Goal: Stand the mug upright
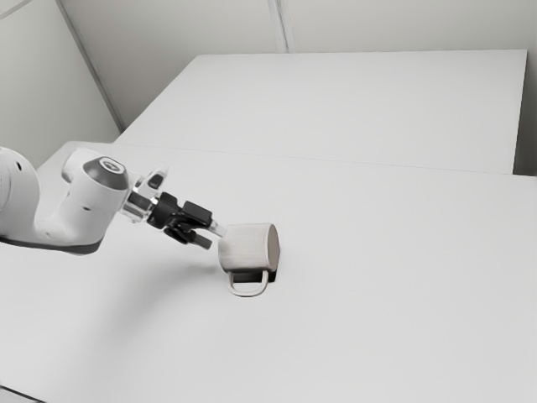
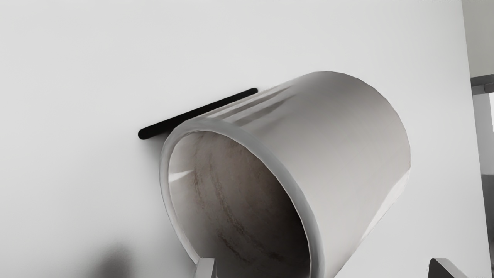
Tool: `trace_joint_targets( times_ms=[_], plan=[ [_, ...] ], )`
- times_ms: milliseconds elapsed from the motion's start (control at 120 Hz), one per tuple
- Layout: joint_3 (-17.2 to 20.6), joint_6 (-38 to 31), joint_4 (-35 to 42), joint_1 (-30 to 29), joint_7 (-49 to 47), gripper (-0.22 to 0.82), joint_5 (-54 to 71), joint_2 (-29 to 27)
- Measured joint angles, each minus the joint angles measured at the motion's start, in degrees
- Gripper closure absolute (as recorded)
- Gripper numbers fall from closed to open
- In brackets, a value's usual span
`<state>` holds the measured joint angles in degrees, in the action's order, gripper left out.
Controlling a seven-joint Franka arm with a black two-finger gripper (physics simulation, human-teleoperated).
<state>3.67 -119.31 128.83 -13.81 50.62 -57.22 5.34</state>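
The mug (image 1: 245, 248) lies on its side on the worktop (image 1: 377, 277), mouth toward the spread jaws (image 1: 211, 236) and long axis leading away from them, so righting it probably calls for swinging that mouth upward.

The mug (image 1: 244, 246) lies on its side on the table (image 1: 377, 294), mouth toward the exterior view's left; its handle (image 1: 247, 291) is at the near side of the mug in that view; the gripper (image 1: 211, 236) is just beside the mug at the exterior view's left, and the arm (image 1: 92, 201) is farther left of the mug; in the wrist view, a strip (image 2: 197, 114) lies on the table close along the mug's side; behind the mug, in the exterior view, is a farther tabletop (image 1: 361, 105), and beyond that a wall (image 1: 403, 25)
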Motion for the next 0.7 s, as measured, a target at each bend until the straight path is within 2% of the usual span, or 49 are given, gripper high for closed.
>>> trace_joint_targets(
  times_ms=[308,508,608,700],
  plan=[
    [-0.1,2.6,-1.9,0.0,7.1,0.0,-5.5,3.5],
    [-0.1,7.0,-2.1,-0.7,10.0,0.0,-9.4,6.3],
    [-0.1,9.5,-2.3,-1.4,11.0,0.07,-11.7,7.6],
    [0.0,11.4,-2.5,-1.5,11.8,0.18,-13.8,8.2]
  ],
)
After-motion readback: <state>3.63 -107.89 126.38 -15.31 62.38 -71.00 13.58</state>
